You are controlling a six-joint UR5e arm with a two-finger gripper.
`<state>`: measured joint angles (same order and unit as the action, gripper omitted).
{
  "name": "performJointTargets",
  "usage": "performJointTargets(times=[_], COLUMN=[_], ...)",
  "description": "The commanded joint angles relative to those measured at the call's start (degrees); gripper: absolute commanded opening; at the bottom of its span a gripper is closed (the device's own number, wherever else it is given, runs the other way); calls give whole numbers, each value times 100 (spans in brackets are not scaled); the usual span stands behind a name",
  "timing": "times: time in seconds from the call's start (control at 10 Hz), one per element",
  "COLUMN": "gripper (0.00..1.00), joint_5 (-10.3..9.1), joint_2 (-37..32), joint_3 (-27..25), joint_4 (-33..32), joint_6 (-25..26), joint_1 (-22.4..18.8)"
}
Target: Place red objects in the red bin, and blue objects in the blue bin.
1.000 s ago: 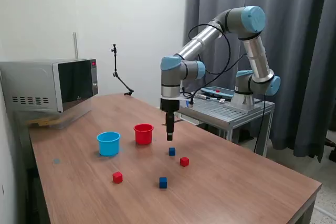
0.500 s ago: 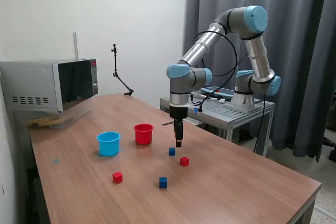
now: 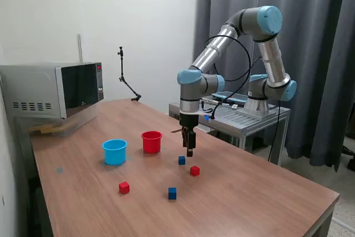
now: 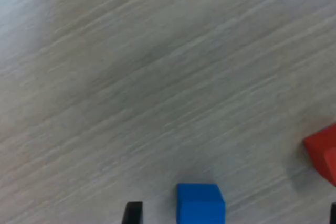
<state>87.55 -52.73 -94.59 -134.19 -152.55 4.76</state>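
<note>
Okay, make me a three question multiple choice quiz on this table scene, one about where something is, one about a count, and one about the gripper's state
1. Which cube lies nearest under the gripper in the exterior view?
A. the blue cube near the red cup
B. the red cube toward the exterior view's left
C. a green cube

2. How many small cubes lie on the table?
A. two
B. four
C. six

3. What is the gripper holding?
A. a red cube
B. the blue cup
C. nothing

Answers:
1. A: the blue cube sits just below the fingertips, and the wrist view shows it between the finger tips.
2. B: two blue cubes, that one and another, plus two red cubes.
3. C: every cube rests on the table, and the red cup and blue cup stand apart from it.
</note>
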Motion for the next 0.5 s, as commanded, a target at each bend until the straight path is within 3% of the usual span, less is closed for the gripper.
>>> performJointTargets(times=[0.0, 0.4], gripper=[100, 100], joint_5=[-1, -1], joint_2=[-1, 332], joint_3=[-16, 185], joint_4=[-2, -2], joint_6=[-283, -371], joint_1=[60, 113])
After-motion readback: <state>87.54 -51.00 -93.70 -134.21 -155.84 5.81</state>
